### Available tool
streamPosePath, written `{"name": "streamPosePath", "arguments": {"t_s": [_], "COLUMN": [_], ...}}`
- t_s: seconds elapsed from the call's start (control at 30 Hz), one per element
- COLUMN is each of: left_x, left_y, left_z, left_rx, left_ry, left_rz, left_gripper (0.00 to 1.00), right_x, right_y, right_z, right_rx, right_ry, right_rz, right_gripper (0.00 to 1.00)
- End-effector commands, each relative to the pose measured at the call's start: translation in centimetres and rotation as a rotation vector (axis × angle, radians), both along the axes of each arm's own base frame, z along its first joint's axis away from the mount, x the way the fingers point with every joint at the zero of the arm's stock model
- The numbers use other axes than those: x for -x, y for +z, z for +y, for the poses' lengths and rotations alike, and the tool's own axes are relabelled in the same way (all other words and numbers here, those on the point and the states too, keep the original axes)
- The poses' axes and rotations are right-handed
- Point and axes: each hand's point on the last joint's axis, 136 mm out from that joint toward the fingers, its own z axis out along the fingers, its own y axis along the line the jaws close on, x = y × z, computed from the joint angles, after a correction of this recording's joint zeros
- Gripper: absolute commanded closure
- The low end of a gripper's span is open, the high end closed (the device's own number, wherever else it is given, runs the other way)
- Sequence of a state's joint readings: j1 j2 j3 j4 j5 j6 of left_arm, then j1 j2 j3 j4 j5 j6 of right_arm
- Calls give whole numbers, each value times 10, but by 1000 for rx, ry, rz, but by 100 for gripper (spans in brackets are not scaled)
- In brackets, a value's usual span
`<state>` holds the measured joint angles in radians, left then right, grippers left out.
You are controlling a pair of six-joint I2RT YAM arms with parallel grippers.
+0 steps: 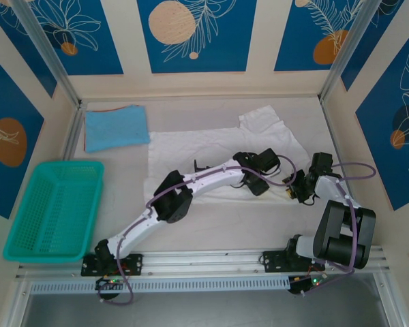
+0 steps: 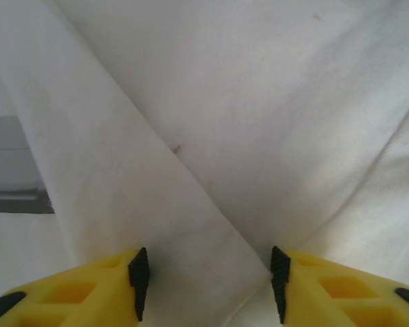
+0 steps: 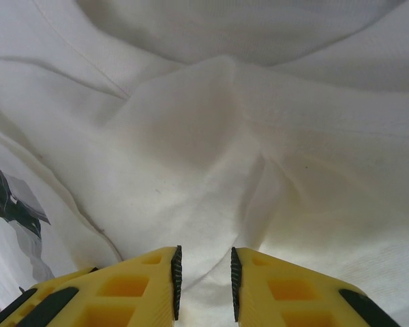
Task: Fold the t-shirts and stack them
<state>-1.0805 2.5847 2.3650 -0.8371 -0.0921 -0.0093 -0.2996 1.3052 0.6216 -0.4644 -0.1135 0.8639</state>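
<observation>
right gripper (image 3: 205,281) narrow, over the white cloth t-shirt (image 1: 191,146); left gripper (image 2: 209,279) half-wide astride its fold, probably prepping a lift-and-fold.

White t-shirt (image 1: 191,151) partly behind left arm (image 1: 206,178)

Matt white cloth t-shirt (image 1: 191,146); teal plastic mesh basket (image 1: 54,211).

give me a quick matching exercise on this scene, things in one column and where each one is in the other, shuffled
Things:
1 white t-shirt
2 light-blue t-shirt
3 teal basket
4 right gripper

Places:
a far left corner, folded
b part open over white cloth
c left side, near edge
d spread out in the middle

Pairs: 1-d, 2-a, 3-c, 4-b
</observation>
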Motion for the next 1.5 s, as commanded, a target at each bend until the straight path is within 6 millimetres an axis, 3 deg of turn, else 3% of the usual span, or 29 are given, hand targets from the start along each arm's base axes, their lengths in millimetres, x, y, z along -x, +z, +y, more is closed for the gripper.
{"name": "streamPosePath", "arguments": {"t_s": [0.0,0.17,0.4,0.67,1.1,1.27,1.37,1.4,1.47], "left_x": [0,-3,-9,-22,-63,-83,-98,-104,-114], "left_y": [1,0,9,20,21,16,14,14,16], "left_z": [-2,-1,3,7,46,67,85,95,114], "left_rx": [-17,-19,-21,23,94,119,125,119,109], "left_ry": [-13,-2,30,91,321,452,555,604,693], "left_rz": [-19,-28,-57,-59,16,62,91,90,100], "left_gripper": [56,72,74,84,87,84,73,60,56], "right_x": [4,6,11,17,25,27,28,28,27], "right_y": [-2,-4,-11,-19,-28,-29,-30,-30,-28], "right_z": [5,4,0,-5,-11,-13,-14,-14,-15], "right_rx": [-31,-29,-8,-9,-11,-13,-14,-14,-11], "right_ry": [1,1,-13,-43,-83,-93,-97,-98,-97], "right_rz": [4,11,49,87,133,140,144,143,141], "right_gripper": [71,71,71,72,72,72,72,72,71]}}
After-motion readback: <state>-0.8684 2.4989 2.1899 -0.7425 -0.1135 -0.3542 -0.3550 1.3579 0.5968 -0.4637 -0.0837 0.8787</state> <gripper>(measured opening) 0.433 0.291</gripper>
